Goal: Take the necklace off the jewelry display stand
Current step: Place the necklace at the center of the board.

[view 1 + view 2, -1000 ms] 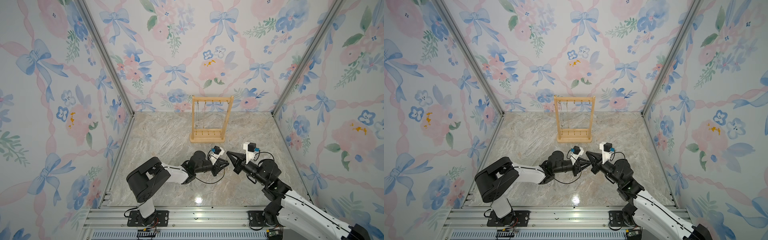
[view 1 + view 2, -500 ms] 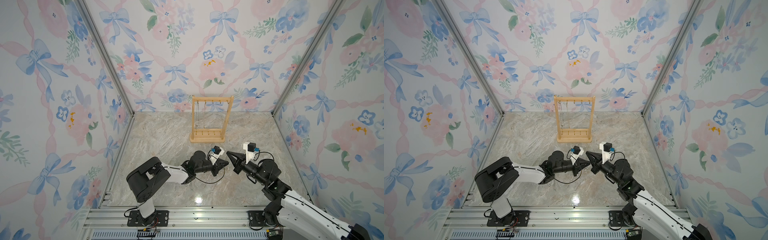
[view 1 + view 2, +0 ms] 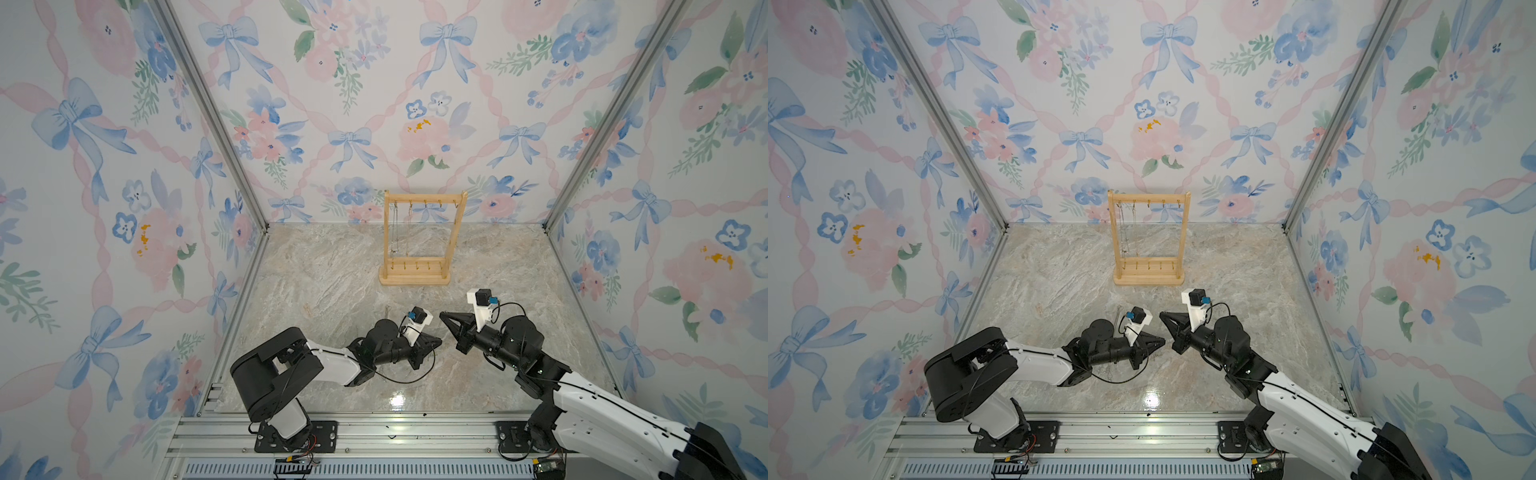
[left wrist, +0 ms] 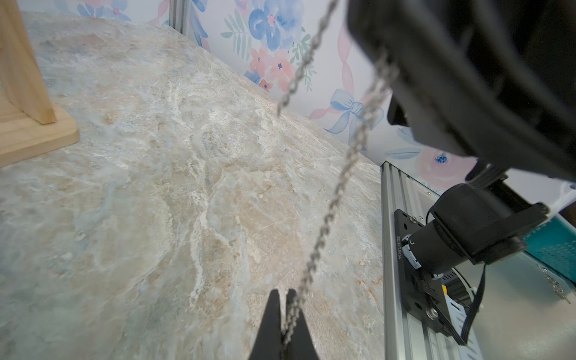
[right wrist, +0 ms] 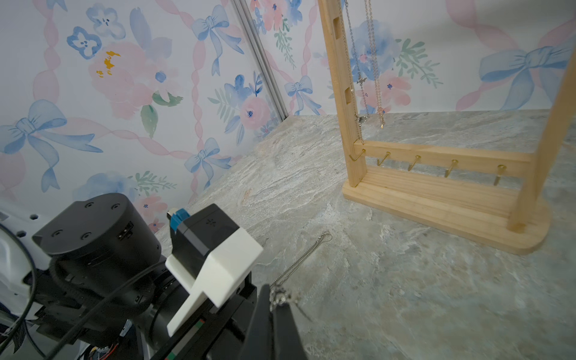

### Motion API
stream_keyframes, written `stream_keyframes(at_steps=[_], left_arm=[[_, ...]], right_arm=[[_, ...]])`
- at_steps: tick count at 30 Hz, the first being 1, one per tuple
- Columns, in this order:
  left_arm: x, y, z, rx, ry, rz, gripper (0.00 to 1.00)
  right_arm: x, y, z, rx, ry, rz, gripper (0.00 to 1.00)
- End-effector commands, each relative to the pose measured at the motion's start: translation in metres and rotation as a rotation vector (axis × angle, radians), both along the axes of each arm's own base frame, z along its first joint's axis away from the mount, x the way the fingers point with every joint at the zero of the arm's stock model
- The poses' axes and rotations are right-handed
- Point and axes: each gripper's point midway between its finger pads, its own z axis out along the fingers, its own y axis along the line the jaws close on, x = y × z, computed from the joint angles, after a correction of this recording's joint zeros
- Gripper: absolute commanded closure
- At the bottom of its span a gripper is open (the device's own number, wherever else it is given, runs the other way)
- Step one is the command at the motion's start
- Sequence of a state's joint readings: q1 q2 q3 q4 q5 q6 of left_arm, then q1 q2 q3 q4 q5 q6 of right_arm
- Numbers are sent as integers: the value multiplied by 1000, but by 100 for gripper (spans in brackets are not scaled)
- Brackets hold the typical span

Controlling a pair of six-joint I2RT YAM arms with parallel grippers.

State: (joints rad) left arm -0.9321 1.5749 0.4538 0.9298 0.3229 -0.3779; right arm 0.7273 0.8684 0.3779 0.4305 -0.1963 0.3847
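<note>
The wooden jewelry display stand [image 3: 415, 277] stands at the back centre of the marble table. Two thin necklaces [image 5: 358, 78] hang from its top hooks beside the left post. At the front centre my left gripper [image 3: 439, 341] and right gripper [image 3: 442, 314] are a little apart, the right one higher. A silver necklace [image 4: 339, 187] stretches taut between them. In the left wrist view my left gripper [image 4: 283, 294] is shut on one end of this chain. In the right wrist view my right gripper [image 5: 276, 297] is shut on a bunched part of it.
A further length of chain [image 5: 307, 254] lies on the table next to the left arm's camera block [image 5: 215, 246]; whether it joins the held one I cannot tell. Floral walls enclose three sides, and an aluminium rail [image 3: 374, 432] runs along the front.
My left jaws have closed the last bit onto the chain. Both arms have moved a little.
</note>
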Motion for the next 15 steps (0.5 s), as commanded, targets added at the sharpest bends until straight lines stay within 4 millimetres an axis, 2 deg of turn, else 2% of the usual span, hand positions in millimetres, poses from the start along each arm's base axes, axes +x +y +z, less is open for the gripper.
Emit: stream_keyframes(at_steps=[1, 8, 15], left_arm=[[-12, 15, -9, 15, 45, 38, 100], [-38, 44, -23, 26, 95, 83, 100], [-65, 60, -42, 53, 148, 103, 100]], right_arm=[[-4, 11, 13, 33, -6, 29, 100], [-18, 27, -9, -5, 36, 96, 100], [-33, 41, -28, -48, 51, 163, 100]])
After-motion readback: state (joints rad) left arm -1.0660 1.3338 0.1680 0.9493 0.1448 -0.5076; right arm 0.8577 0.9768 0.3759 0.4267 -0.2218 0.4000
